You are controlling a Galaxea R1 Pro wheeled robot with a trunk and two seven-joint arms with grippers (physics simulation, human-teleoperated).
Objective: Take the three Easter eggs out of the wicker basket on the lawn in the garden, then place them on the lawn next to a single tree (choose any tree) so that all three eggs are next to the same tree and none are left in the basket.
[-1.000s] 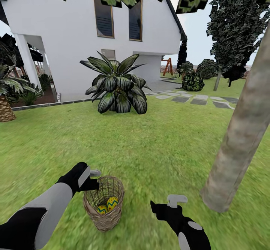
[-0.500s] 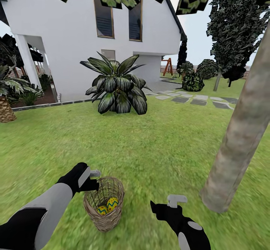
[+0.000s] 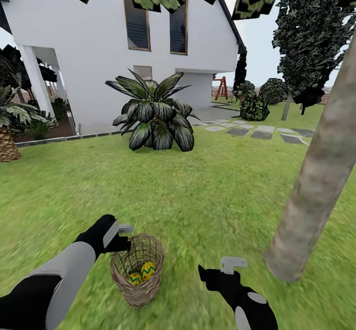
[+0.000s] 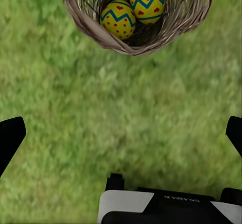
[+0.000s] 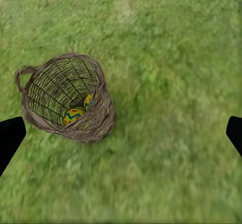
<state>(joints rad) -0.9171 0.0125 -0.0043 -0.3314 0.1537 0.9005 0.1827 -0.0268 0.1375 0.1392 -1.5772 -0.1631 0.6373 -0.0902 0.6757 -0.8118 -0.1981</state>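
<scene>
The wicker basket [image 3: 140, 292] stands upright on the lawn [image 3: 198, 196] just in front of me. Two yellow Easter eggs with red dots lie inside it [image 3: 148, 269] [image 3: 134, 278]. My left gripper [image 3: 124, 235] hovers at the basket's left rim, open. Its wrist view looks down on the basket rim [image 4: 96, 35] and the eggs [image 4: 117, 20] [image 4: 147, 1], with the gripper [image 4: 121, 136] over bare grass beside it. To the basket's right my right gripper [image 3: 232, 263] hangs open above the grass, and its wrist view has the basket [image 5: 100, 121] off to one side. The tree [image 3: 316, 186] trunk rises at the right.
A dark-leaved shrub [image 3: 154, 115] grows mid-lawn before the white house [image 3: 99, 43]. Stone slabs [image 3: 262, 133] run at the back right, near a dark conifer [image 3: 309, 48]. A short palm [image 3: 7, 142] stands at the far left. Open grass lies between the basket and the trunk.
</scene>
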